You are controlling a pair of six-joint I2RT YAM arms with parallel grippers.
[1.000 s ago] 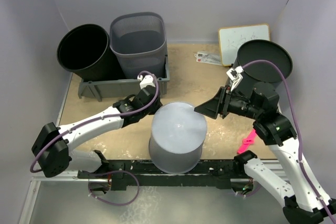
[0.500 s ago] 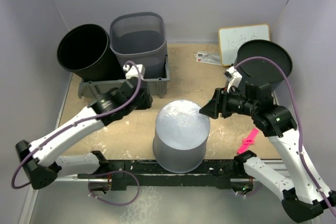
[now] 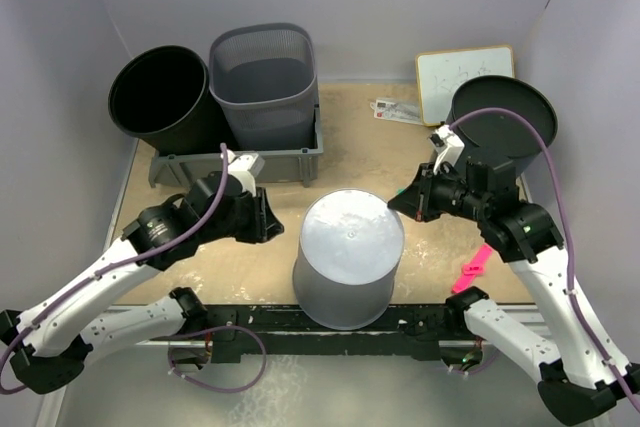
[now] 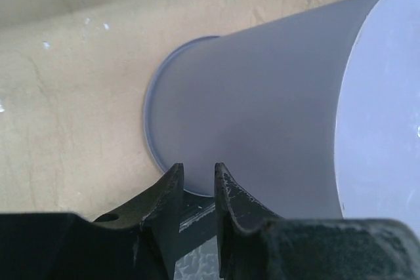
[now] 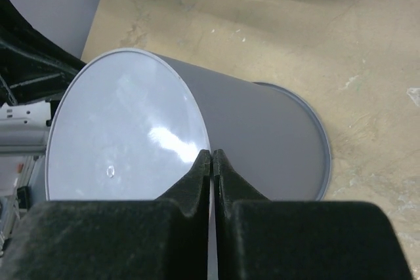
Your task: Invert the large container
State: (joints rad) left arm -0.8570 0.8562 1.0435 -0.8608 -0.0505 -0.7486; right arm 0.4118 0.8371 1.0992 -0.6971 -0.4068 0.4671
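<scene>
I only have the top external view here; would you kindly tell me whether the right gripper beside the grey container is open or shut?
Observer: The right wrist view shows the right gripper shut, fingers pressed together with nothing between them, the grey container beyond.
Operator: Thank you. And the other one?
Observer: The left wrist view shows the left gripper with a narrow gap between its fingers, holding nothing.
Operator: Where is the container's rim?
Observer: The left wrist view shows its open rim down on the table.

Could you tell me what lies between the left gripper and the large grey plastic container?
Nothing but bare tan tabletop separates the left gripper from the large grey plastic container, as the top view shows.
</scene>
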